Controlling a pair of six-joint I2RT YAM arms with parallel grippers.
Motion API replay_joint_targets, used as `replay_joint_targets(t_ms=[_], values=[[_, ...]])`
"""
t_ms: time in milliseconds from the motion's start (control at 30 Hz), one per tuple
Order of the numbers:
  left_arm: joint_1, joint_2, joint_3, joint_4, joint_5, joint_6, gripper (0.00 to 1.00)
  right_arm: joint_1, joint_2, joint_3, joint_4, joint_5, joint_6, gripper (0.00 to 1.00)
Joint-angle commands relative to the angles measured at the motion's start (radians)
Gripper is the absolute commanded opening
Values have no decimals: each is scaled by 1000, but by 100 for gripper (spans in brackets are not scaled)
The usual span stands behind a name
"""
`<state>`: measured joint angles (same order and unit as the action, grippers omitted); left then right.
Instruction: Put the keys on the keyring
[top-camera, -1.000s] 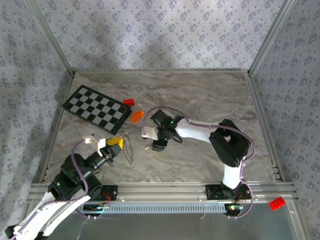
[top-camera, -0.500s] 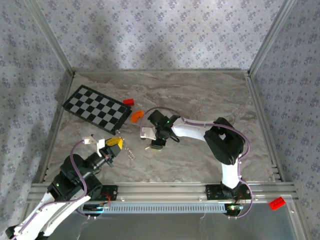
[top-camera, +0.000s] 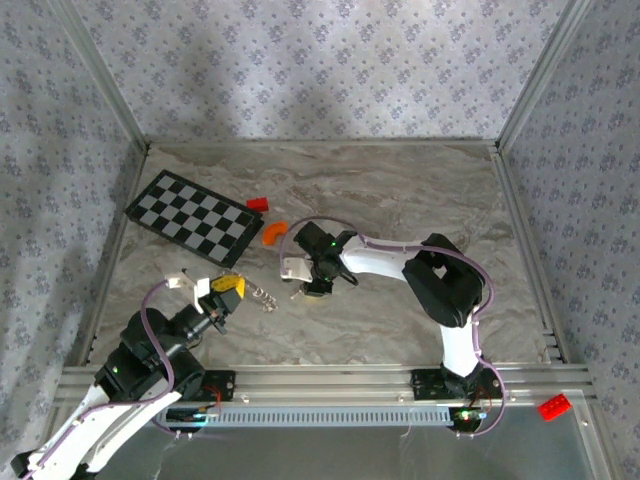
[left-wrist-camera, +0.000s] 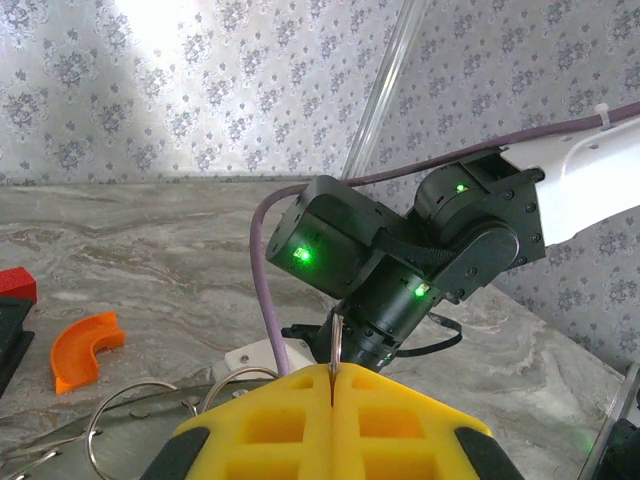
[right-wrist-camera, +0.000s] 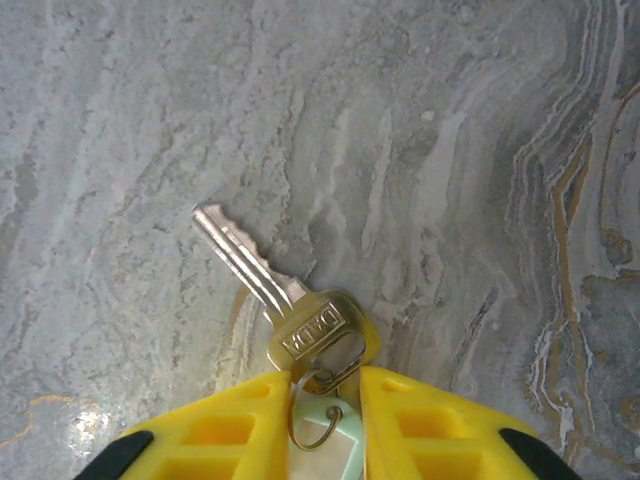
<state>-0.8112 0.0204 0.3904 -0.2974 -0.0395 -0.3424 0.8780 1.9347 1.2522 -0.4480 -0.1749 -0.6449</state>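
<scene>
Table (top-camera: 400, 180): marbled top, no change.
R arm (top-camera: 445, 285): elbow seen shifted left vs 1 s ago, wrist brought a little toward the L side.
L arm (top-camera: 150, 350): base posn as before.
Checker mat (top-camera: 195, 217): far left, not disturbed.
R gripper (top-camera: 308, 283): jaws drawn in from wide to a narrow gap over the last sec. In wrist view the pads flank a pale green tag (right-wrist-camera: 335, 425), with the key head just ahead of the tips. Contact not confirmed, so it cannot be told whether anything is clamped yet.
L gripper (top-camera: 228, 287): pads pressed together, clamped on keyring (top-camera: 262, 296); thin metal edge seen in the seam in wrist view.
Keyring: a long arc 1 s ago, now foreshortened to a short stub, with the L wrist still.
Keys (right-wrist-camera: 262, 280): apparently flat on table, blade pointing away from R gripper; near keyring, apart from it.
Orange bit (top-camera: 274, 232) and red block (top-camera: 258, 204): untouched.
Meaning: pick-up of keys judged under way; threading not yet begun.
</scene>
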Motion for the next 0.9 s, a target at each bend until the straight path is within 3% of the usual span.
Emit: replay_joint_targets(t_ms=[0, 267, 433, 633, 867], values=[[5, -13, 32, 16, -8, -7, 0, 8, 14, 14, -40, 38, -4, 17], [5, -14, 32, 16, -2, 1, 0, 6, -48, -37, -35, 71, 69, 0], [5, -9, 29, 24, 5, 16, 0, -12, -119, -102, -35, 140, 198, 0], [6, 15, 29, 50, 28, 27, 0, -10, -261, -227, 31, 90, 436, 0], [5, 42, 30, 77, 47, 37, 0, 3, -410, -439, 169, 121, 763, 0]])
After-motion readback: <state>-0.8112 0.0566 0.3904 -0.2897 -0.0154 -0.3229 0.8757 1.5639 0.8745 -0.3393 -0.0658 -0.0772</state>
